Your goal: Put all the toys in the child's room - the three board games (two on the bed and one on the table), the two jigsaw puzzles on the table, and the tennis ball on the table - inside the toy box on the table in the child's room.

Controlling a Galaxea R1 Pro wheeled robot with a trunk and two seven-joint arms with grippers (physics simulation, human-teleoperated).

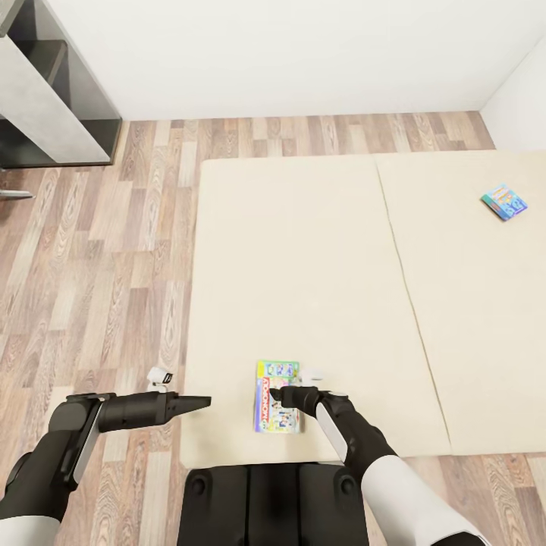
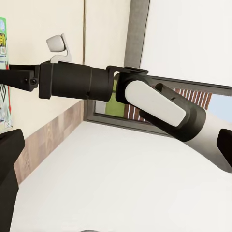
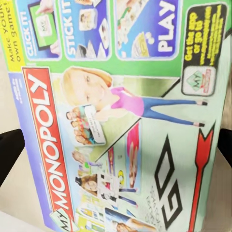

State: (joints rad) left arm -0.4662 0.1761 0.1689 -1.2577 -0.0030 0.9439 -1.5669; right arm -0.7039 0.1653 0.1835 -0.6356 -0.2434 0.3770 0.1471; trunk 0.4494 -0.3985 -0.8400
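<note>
The bed (image 1: 303, 258) carries a plain beige two-part mattress and stands on a wood-plank floor (image 1: 91, 288) against white walls. A grey shelf unit with dark recesses occupies the far left corner of the head view.

The right gripper (image 1: 282, 394) is positioned directly over the Monopoly board game (image 1: 277, 396), which lies flat near the front edge of the mattress. In the right wrist view, the box lid (image 3: 121, 116) sits between two dark fingers (image 3: 9, 154) at opposite frame edges; the fingers are spread wider than the box. Contact cannot be determined.

The left gripper (image 1: 199, 402) extends over the mattress edge, just left of that box; its fingers are spread wide open.

A second board game (image 1: 503, 202), blue, lies on the right mattress section, well apart.
</note>
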